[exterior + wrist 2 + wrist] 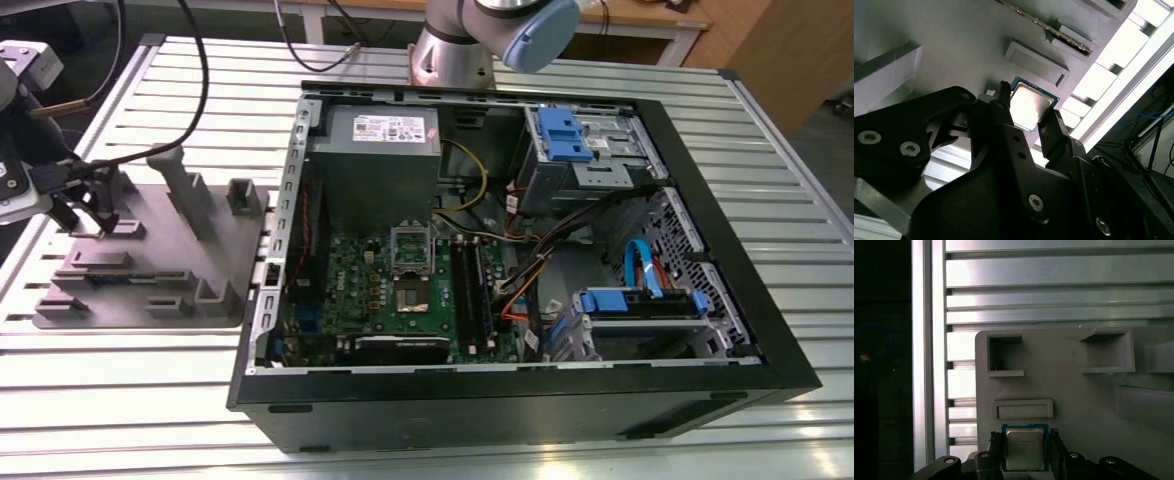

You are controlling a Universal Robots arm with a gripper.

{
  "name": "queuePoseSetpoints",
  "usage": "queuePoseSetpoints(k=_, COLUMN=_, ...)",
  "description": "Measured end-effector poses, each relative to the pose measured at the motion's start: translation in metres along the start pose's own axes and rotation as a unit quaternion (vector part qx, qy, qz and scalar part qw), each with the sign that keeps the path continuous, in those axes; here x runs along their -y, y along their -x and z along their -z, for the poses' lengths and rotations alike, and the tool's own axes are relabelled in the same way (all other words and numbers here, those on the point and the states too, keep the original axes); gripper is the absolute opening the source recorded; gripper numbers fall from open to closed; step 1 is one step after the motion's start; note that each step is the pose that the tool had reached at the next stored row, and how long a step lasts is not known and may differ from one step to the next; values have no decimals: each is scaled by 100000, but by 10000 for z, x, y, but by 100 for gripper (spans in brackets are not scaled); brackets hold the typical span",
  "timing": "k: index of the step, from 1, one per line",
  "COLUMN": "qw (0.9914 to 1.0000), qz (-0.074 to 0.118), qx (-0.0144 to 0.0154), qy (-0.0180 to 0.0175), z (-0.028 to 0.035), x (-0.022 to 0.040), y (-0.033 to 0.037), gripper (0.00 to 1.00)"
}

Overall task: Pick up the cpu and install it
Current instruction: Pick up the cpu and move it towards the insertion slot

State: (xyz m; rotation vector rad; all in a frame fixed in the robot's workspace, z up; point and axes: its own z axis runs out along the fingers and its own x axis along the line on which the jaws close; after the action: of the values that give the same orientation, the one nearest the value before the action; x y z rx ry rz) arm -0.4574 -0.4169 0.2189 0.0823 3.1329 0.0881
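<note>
At the exterior view's left, the gripper (pixel 78 215) hangs low over the grey parts holder (pixel 134 245), which lies on the slatted metal table (pixel 134 400). In both wrist views the cpu (pixel 1025 449) appears to be held flat over this holder, silvery top upward, and the gripper stands around it, one side at each edge. It is very close to both edges and squeezes the chip. So I judge the chip is already grasped. More to the right, inside the open computer case (pixel 534 400), the socket (pixel 411 297) on the motherboard (pixel 380 280) looks empty, so carrying and installing remain.
</note>
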Motion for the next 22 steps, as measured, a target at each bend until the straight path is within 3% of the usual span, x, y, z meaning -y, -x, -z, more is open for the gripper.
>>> queuePoseSetpoints(k=22, qw=100000, qz=-1, qx=0, qy=-1, z=67, x=-4, y=0, gripper=47)
